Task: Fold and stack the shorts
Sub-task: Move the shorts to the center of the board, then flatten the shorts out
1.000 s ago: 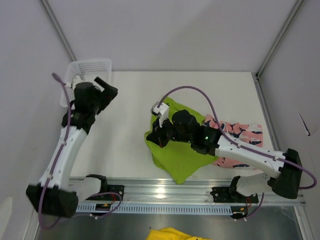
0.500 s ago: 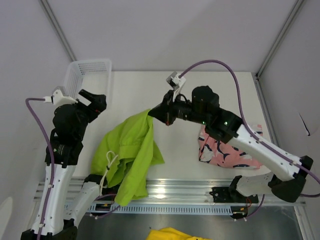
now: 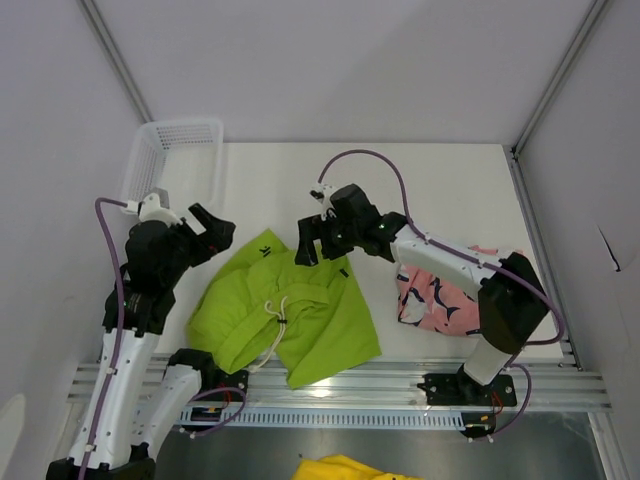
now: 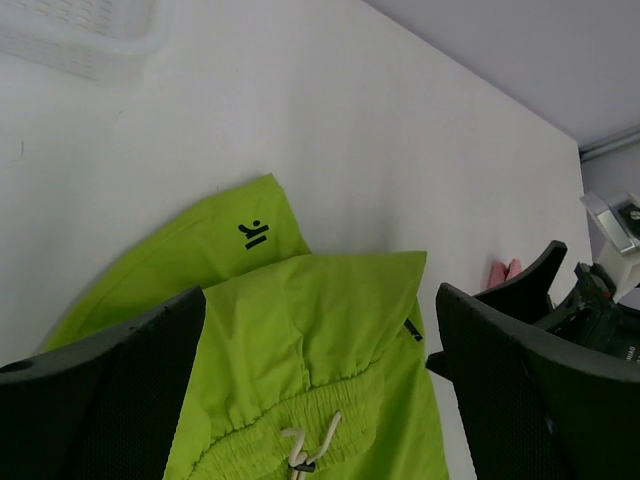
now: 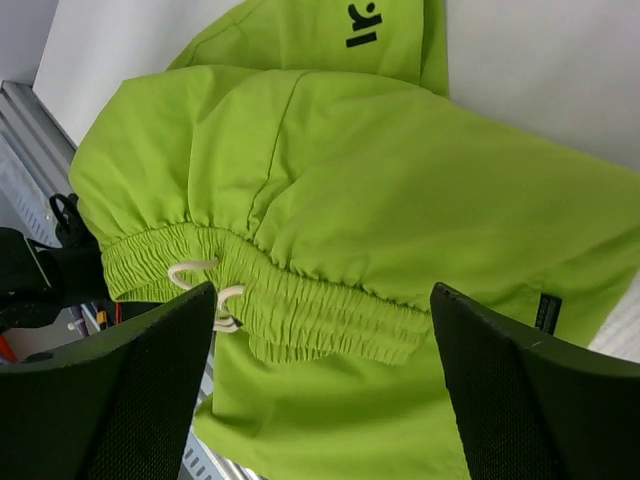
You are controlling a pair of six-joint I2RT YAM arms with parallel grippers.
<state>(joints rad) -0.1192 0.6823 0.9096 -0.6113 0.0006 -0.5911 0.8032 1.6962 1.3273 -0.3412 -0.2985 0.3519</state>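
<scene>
Shorts, we are counting two: the lime green pair (image 3: 290, 318) is lying at lower centre, the pink printed pair (image 3: 445, 300) just right of it. The left gripper (image 3: 211, 230) and the right gripper (image 3: 322, 246) are hovering, jaws spread. One white basket (image 3: 176, 134) is sitting upper left.

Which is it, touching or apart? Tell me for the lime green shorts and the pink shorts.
Apart. The top view shows a strip of bare white table between the lime green shorts and the pink shorts.
</scene>
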